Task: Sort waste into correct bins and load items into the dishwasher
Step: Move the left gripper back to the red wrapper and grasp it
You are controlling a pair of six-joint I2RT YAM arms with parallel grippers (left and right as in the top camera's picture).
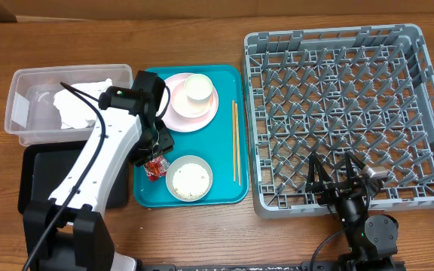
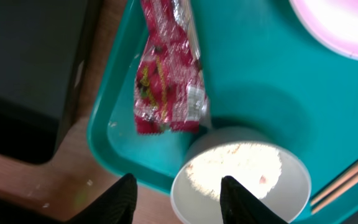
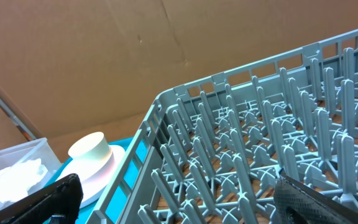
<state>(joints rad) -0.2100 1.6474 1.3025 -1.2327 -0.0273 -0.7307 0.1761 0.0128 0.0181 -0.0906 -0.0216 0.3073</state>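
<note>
The red sauce packet [image 1: 155, 167] [image 2: 166, 87] lies on the teal tray [image 1: 221, 150] near its front left corner. My left gripper [image 1: 151, 154] [image 2: 179, 202] hovers just above it, open, with nothing between its fingers. Beside the packet stands a pale bowl [image 1: 189, 178] [image 2: 241, 180] holding white rice. A cream cup [image 1: 200, 90] sits on the pink plate [image 1: 178, 117], and chopsticks [image 1: 236, 139] lie along the tray's right side. A crumpled napkin [image 1: 81, 102] rests in the clear tub [image 1: 29, 113]. My right gripper [image 1: 337, 177] [image 3: 179, 205] stands open over the front of the grey dish rack [image 1: 251, 113] [image 3: 241, 124].
The black tray [image 1: 47, 177] [image 2: 23, 74] lies in front of the clear tub, left of the teal tray, partly under my left arm. The rack's upright pegs fill the right half of the table. Brown cardboard stands behind the table in the right wrist view.
</note>
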